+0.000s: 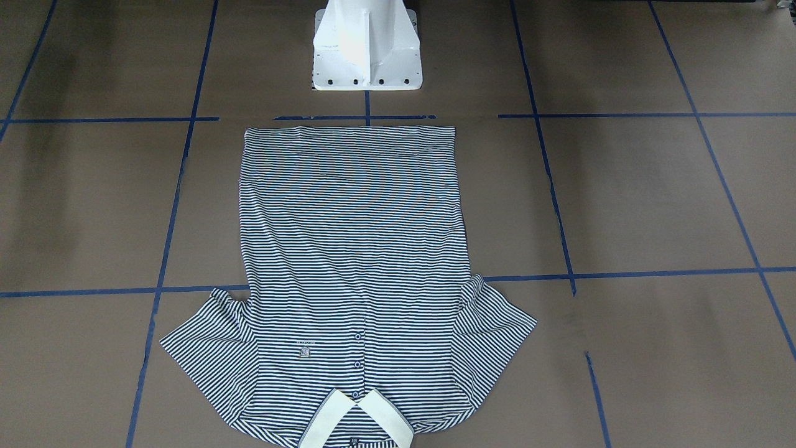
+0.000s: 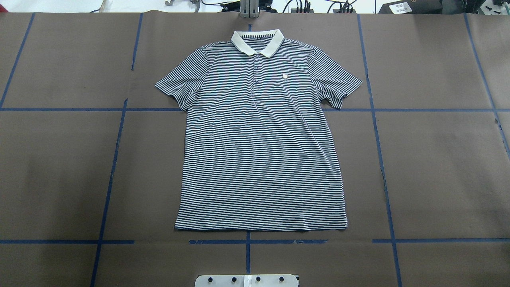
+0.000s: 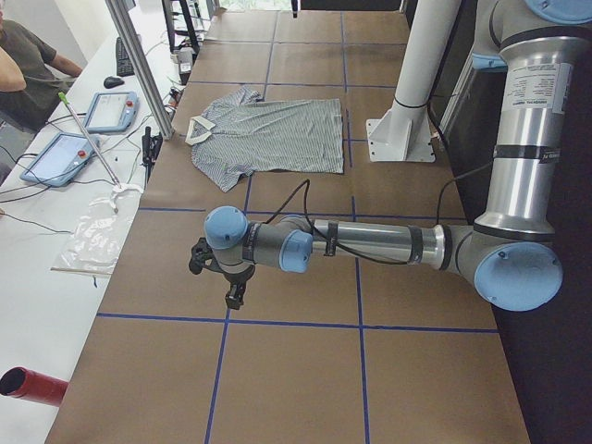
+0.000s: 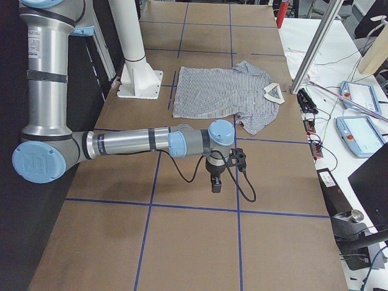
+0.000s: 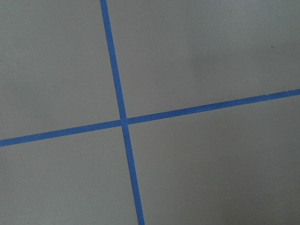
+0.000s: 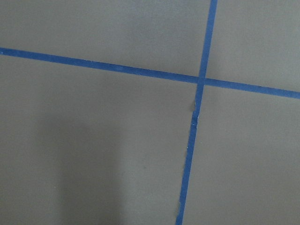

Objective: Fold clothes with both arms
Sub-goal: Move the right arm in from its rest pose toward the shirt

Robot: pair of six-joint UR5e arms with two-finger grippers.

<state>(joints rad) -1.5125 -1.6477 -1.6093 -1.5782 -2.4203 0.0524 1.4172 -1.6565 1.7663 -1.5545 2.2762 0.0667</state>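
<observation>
The striped polo shirt [image 2: 259, 151] lies flat and spread out, front up, with its cream collar [image 2: 257, 40] at the table's far side from the robot's base. It also shows in the front-facing view [image 1: 354, 267]. My left gripper [image 3: 233, 294] hangs over bare table well off to the left of the shirt [image 3: 277, 139], and shows only in the left side view. My right gripper [image 4: 216, 185] hangs over bare table to the right of the shirt [image 4: 224, 91], and shows only in the right side view. I cannot tell whether either is open or shut. Both wrist views show only brown table and crossing blue tape.
The white pedestal [image 1: 367, 50] stands just behind the shirt's hem. Blue tape lines [image 2: 115, 159] grid the brown table. Beyond the table's far edge a bench holds tablets [image 3: 111, 111], cables and a metal post [image 3: 139, 65]. A person [image 3: 23, 65] sits there.
</observation>
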